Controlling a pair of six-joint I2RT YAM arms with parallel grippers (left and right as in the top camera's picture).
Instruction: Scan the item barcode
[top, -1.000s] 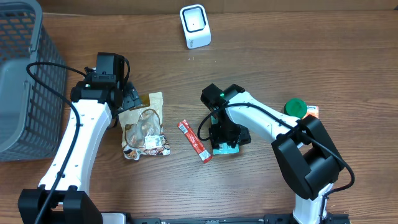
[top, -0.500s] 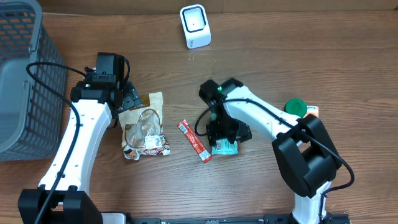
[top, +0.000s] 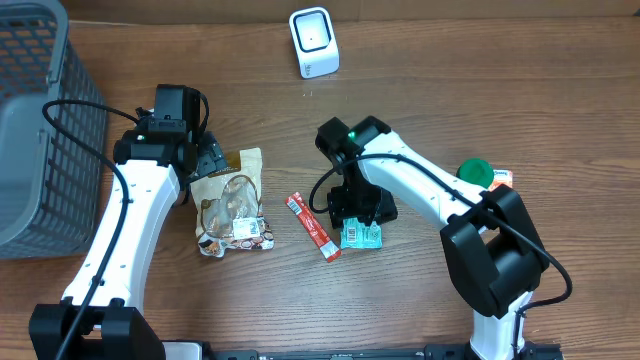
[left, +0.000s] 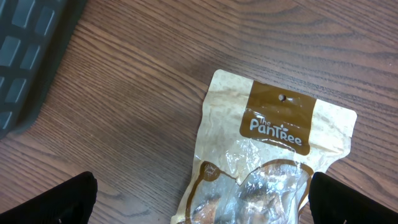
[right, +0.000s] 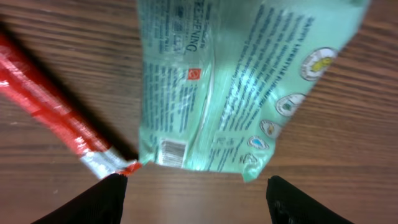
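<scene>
Left gripper (left: 208, 202) hangs released, jaws spread wide, over the top end of a tan snack pouch (left: 273, 155) that lies flat on the wooden table (left: 137, 93); a grey basket (top: 40, 130) stands off to its left. Right gripper (right: 199, 202) hovers with its jaws apart, grasping nothing. A red stick pack (right: 50, 112) lies just beside its left fingertip. The teal packet (right: 236, 81) lies flat directly beneath it, with a small white barcode (right: 172, 151) near one corner. The white scanner (top: 313, 42) stands well beyond it.
</scene>
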